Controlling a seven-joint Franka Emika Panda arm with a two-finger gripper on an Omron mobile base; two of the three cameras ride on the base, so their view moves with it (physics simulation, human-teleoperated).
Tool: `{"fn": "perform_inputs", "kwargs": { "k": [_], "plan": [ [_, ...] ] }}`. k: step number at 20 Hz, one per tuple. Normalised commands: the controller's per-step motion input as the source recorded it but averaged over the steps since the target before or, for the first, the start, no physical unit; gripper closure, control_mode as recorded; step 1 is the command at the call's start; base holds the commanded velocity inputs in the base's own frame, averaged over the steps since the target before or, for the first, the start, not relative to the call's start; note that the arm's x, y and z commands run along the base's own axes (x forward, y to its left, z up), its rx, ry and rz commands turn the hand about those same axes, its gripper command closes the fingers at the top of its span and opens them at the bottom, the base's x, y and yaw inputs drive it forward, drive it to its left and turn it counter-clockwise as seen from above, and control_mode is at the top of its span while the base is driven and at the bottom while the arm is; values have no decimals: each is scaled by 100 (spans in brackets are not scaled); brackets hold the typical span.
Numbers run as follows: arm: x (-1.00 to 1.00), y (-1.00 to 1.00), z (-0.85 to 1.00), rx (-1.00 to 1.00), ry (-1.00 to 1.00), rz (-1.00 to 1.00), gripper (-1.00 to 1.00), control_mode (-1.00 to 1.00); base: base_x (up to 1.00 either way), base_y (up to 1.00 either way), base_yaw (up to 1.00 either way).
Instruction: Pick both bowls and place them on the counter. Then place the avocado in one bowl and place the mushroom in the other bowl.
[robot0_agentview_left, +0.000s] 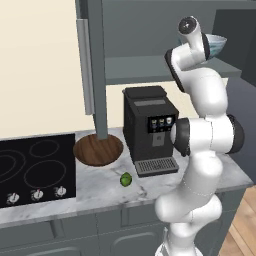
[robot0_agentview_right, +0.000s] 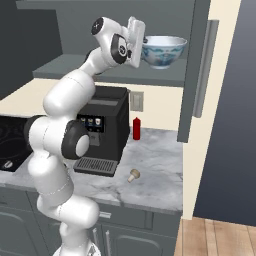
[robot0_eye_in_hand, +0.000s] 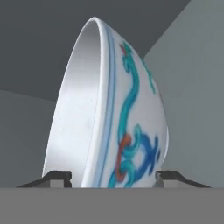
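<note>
The white bowl (robot0_agentview_right: 162, 50) with blue pattern stands on the upper cabinet shelf (robot0_agentview_right: 75, 67). My gripper (robot0_agentview_right: 144, 47) is at its near rim. In the hand view the bowl (robot0_eye_in_hand: 131, 109) lies sideways, and the gripper (robot0_eye_in_hand: 113, 177) is open with one fingertip (robot0_eye_in_hand: 57, 177) inside the wall and the other outside, close to it. The brown wooden board (robot0_agentview_left: 98, 149) sits on the marble counter (robot0_agentview_left: 100, 192) left of the coffee machine. The green avocado (robot0_agentview_left: 126, 179) lies in front of it near the counter's edge. The beige mushroom (robot0_agentview_right: 133, 175) lies on the counter (robot0_agentview_right: 160, 155), right of the machine.
A black coffee machine (robot0_agentview_left: 150, 130) stands mid-counter under the shelf, with a red bottle (robot0_agentview_right: 136, 129) to the right of it. The black cooktop (robot0_agentview_left: 35, 170) is at the left. Open grey cabinet doors (robot0_agentview_left: 92, 65) (robot0_agentview_right: 200, 65) flank the shelf.
</note>
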Motion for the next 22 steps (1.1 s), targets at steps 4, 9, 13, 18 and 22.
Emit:
{"fn": "perform_inputs", "kwargs": {
  "k": [4, 9, 13, 18, 22],
  "plan": [
    [-27, -1, -16, 0, 0, 0, 100, -100, 0, 0, 0],
    [-47, 13, -10, 0, 5, 0, 100, -100, 0, 0, 0],
    [-43, 18, 0, 0, 14, 0, 100, -100, 0, 0, 0],
    [-53, 23, 0, 6, 8, 1, 100, -100, 0, 0, 0],
    [-64, 25, 0, 13, 0, 4, 100, -100, 0, 0, 0]
  ]
}}
